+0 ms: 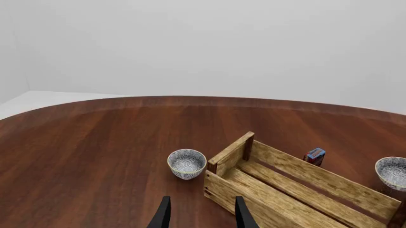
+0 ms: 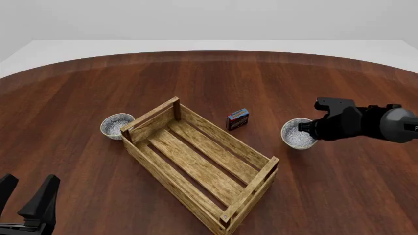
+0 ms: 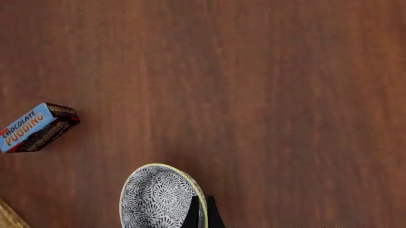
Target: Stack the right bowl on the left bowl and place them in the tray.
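In the left wrist view, the left end effector (image 1: 201, 213) is open and holds nothing, and the left bowl (image 1: 186, 163) sits just beside the tray (image 1: 298, 187). In the front view, the right bowl (image 2: 297, 133) sits on the surface (image 2: 85, 98) on the tray's other side, so I think nothing is stacked yet. In the right wrist view, the right end effector (image 3: 200, 214) pinches this bowl's rim, so lifting looks next.

Bright, even light from overhead fills the scene. The table (image 2: 209, 88) shows a soft sheen, no harsh glare. Faint shadows sit close under the tray (image 2: 196, 164) and bowls. All views are sharp, without blur or edge distortion.
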Controlling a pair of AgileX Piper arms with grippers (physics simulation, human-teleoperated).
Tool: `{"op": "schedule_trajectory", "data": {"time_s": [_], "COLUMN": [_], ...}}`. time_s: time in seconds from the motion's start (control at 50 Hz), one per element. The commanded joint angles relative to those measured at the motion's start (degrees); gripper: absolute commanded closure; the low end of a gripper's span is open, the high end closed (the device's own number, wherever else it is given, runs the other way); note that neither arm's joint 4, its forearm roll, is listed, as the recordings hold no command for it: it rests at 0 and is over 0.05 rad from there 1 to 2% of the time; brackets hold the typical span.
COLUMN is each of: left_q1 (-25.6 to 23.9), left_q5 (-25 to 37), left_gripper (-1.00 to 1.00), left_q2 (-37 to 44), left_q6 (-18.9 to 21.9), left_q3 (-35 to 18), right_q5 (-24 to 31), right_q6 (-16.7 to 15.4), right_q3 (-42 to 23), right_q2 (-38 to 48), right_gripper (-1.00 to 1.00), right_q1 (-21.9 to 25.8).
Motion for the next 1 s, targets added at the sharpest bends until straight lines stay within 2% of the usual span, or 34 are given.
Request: {"op": "schedule_trajectory", "data": {"time_s": [0.02,0.24,0.48,0.7,0.84,1.0], "left_q1": [0.14,0.03,-0.13,-0.31,-0.51,-0.73], "left_q5": [0.02,0.13,0.50,0.63,0.96,1.38], "left_gripper": [-1.00,-1.00,-1.00,-1.00,-1.00,-1.00], "left_q2": [-0.01,0.00,0.04,0.08,0.08,0.11], "left_q6": [-0.13,0.17,0.62,1.06,1.60,1.80], "left_q3": [-0.19,-0.23,-0.74,-0.94,-1.40,-1.90], "right_q5": [1.76,3.55,5.68,7.60,8.25,9.08], "right_q6": [0.11,0.80,4.02,4.09,5.67,5.91], "right_q3": [-0.11,0.95,3.63,6.60,9.38,11.06], "right_q2": [-4.12,-10.91,-22.33,-31.03,-37.82,-43.40], "right_gripper": [1.00,1.00,1.00,1.00,1.00,1.00], "right_q1": [0.24,1.42,6.20,9.65,13.62,16.35]}}
